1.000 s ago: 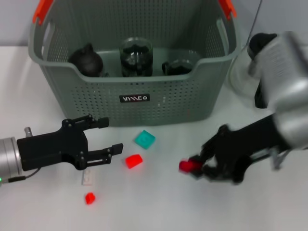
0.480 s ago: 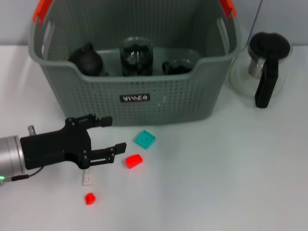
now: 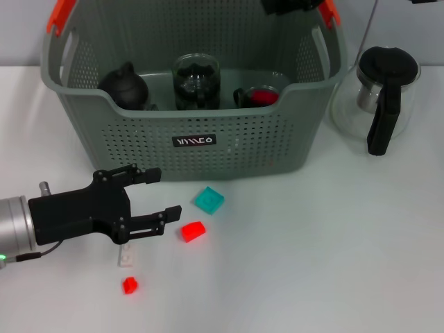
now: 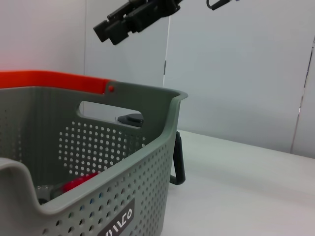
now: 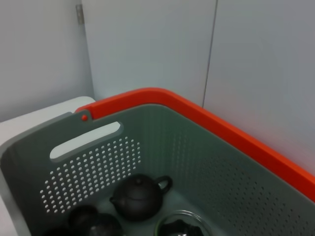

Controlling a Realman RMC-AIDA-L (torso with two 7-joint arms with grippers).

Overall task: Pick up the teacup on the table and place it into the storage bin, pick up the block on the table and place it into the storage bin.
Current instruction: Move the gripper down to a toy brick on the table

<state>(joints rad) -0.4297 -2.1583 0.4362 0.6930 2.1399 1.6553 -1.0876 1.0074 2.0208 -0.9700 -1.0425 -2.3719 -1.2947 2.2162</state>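
So the storage bin (image 3: 208,149) takes up most of the table's (image 3: 333,243) far side, grey-green and full of holes, with orange-red handles and a small black label on the front. Inside it sit a black teapot (image 3: 125,88), a glass cup (image 3: 197,82) and a small dark teacup (image 3: 260,96) with a red block (image 3: 263,96) lying in it. Just beside the bin on the robot's right stands a glass pitcher (image 3: 381,94) with a black lid and handle. The left gripper (image 3: 149,198) hangs low over the table in front of the bin, fingers spread apart, holding nothing. The right gripper (image 3: 291,5) is up above the bin's far rim, and it's partly open. Still on the table near the left gripper: a teal block (image 3: 208,200), a second red block (image 3: 193,231), a white piece (image 3: 126,257) and a tiny red block (image 3: 129,285)
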